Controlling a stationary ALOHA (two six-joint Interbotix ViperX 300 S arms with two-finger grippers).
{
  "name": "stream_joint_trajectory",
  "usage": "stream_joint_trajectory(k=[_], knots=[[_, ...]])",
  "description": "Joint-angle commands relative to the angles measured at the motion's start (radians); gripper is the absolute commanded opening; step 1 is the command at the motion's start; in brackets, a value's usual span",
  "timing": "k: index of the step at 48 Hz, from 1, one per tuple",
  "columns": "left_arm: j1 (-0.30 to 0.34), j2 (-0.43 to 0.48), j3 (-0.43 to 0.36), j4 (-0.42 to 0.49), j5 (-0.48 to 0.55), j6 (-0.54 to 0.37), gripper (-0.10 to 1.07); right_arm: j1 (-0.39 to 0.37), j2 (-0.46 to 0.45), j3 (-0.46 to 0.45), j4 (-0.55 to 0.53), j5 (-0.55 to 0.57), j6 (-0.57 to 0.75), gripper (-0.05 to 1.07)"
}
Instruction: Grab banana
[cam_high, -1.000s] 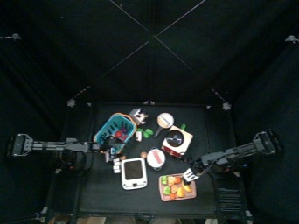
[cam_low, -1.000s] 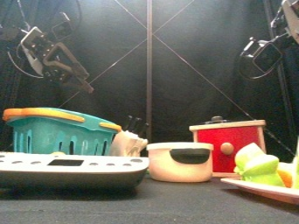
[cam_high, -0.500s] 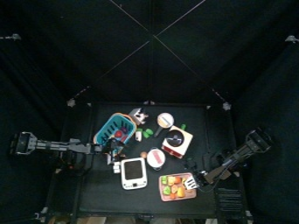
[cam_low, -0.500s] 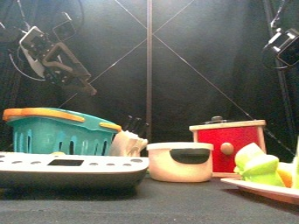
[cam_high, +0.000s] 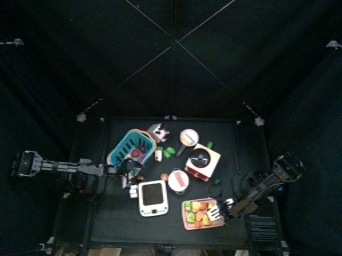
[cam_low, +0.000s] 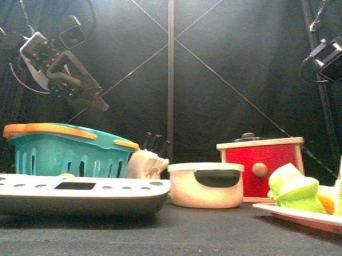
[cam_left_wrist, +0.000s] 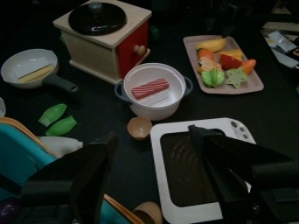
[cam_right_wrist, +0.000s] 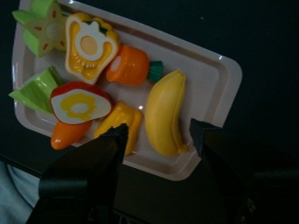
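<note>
Right wrist view now has my right gripper (cam_right_wrist: 158, 156) spread wide above the banana (cam_right_wrist: 166, 113) at centre frame, having swung over the tray (cam_right_wrist: 222, 96); descent comes next.

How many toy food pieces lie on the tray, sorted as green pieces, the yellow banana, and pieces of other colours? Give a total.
Green pieces: 2
Banana: 1
Other-coloured pieces: 5
Total: 8

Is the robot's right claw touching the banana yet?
Apart. In the right wrist view the right gripper hangs open above the tray, its jaws clear of the banana.
</note>
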Motion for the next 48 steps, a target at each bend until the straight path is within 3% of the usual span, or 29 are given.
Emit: stream_joint_trajectory(k=[1, 35, 48], knots=[[-0.002, 0.000, -0.014, 0.000, -0.008, 0.002, 0.98, 0.014, 0.006, -0.034, -0.003, 0.002, 0.000, 0.91], [-0.002, -0.005, -0.009, 0.003, -0.012, 0.003, 0.98, 0.015, 0.164, -0.028, -0.008, -0.021, 0.002, 0.91], [-0.002, -0.008, -0.009, 0.003, -0.012, 0.003, 0.98, 0.015, 0.179, -0.025, -0.006, -0.043, 0.002, 0.86]])
